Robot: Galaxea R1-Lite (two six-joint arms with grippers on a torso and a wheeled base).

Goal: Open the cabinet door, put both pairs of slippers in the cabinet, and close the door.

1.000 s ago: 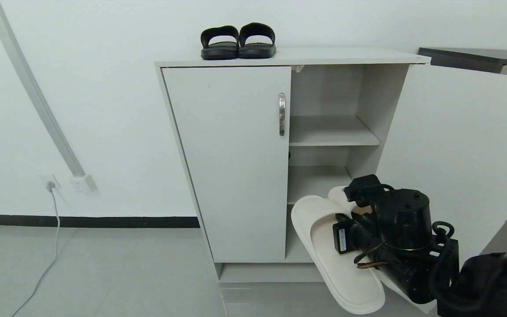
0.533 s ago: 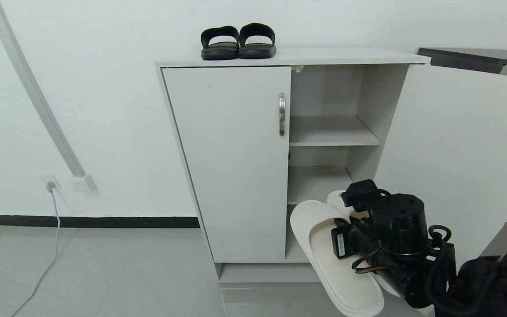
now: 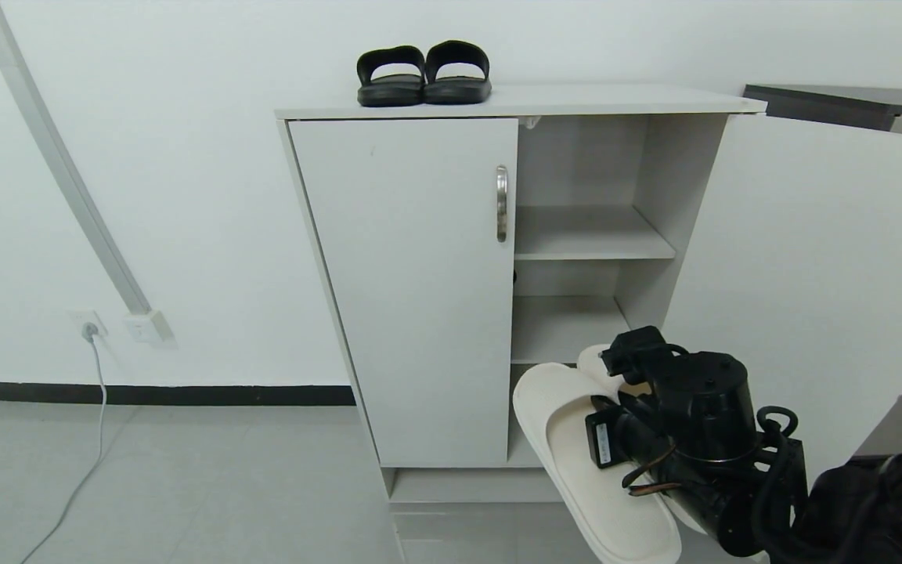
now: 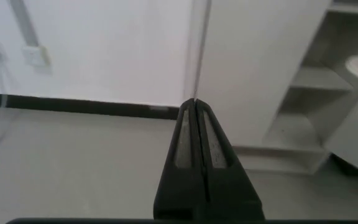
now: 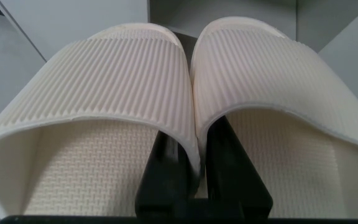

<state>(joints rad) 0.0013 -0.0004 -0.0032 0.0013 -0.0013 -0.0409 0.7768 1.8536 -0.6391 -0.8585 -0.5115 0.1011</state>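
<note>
A pair of white slippers (image 3: 576,439) hangs in front of the cabinet's lower open compartment, pinched together at their inner edges by my right gripper (image 3: 615,395). In the right wrist view the two ribbed white slippers (image 5: 185,93) sit side by side with the right gripper (image 5: 188,165) shut on their touching walls. A pair of black slippers (image 3: 423,74) rests on top of the white cabinet (image 3: 404,290). Its right door (image 3: 811,266) stands open, the left door is shut. My left gripper (image 4: 196,134) is shut on nothing, low above the floor left of the cabinet.
Two bare shelves (image 3: 584,235) show inside the open half of the cabinet. A wall socket with a cable (image 3: 89,333) sits low on the left wall. A grey cabinet top (image 3: 850,102) lies behind the open door. Grey floor tiles spread to the left.
My right gripper with the white slippers has sunk a little and drifted slightly left, toward the cabinet's lower compartment. My left gripper has also moved, sinking a little and turning.
</note>
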